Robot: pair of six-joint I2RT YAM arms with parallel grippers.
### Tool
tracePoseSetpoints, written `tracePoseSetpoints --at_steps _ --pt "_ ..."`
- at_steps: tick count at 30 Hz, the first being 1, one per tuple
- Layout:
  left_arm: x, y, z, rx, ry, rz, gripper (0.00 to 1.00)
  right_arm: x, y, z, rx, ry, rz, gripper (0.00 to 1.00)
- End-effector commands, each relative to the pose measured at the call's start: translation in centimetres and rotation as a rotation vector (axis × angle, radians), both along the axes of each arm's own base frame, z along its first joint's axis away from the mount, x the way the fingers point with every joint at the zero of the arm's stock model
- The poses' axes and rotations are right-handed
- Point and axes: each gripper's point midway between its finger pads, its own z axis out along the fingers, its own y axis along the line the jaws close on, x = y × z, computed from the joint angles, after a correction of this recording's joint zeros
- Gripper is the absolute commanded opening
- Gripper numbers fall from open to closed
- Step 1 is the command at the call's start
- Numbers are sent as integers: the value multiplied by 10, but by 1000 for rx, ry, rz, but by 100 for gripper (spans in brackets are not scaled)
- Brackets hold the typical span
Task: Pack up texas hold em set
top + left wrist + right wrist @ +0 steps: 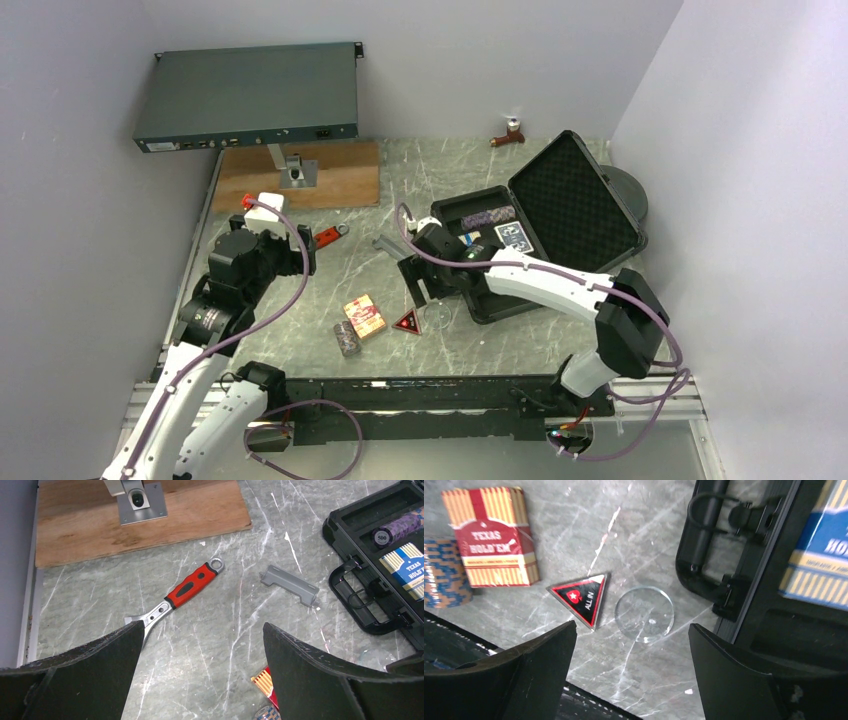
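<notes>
- Right tool (631, 645): jaws wide, empty, poised over the table (634, 530).
- Clear disc (644, 614) directly beneath; red triangle (580, 600) just left; case (769, 605) right.
- Left tool (200, 645) wide, empty, well apart.

Top view: set high behind the arm bases at the frame's bottom; the whole desk (420, 175) is looked down on from afar.
Left wrist view: carried high, faced forward over the desk through the left claw (203, 627); the case (345, 527) is cut by the right edge.
Right wrist view: held close, aimed nearly straight down through the right claw (632, 626).
Shared: the case handle is caught by both wrist views.
</notes>
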Motion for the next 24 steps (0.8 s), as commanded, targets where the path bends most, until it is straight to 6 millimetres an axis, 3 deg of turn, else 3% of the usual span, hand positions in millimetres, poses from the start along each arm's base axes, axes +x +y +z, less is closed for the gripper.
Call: tracePoseSetpoints --at_steps 1,11,12,13,24 --pt "0 4 9 -3 -31 18 95 -13 -11 -20 -57 34 -129 86" --pt "0 3 9 -2 -29 13 95 -17 -25 -50 -174 60 -255 89" --pt "0 3 9 -3 -29 12 95 -17 -26 -52 -180 59 -264 97" --pt "0 3 9 -2 -28 13 95 -16 -27 -54 -190 59 -271 98" --pt "0 3 9 -2 -29 15 95 -19 -25 -74 -248 85 -264 98"
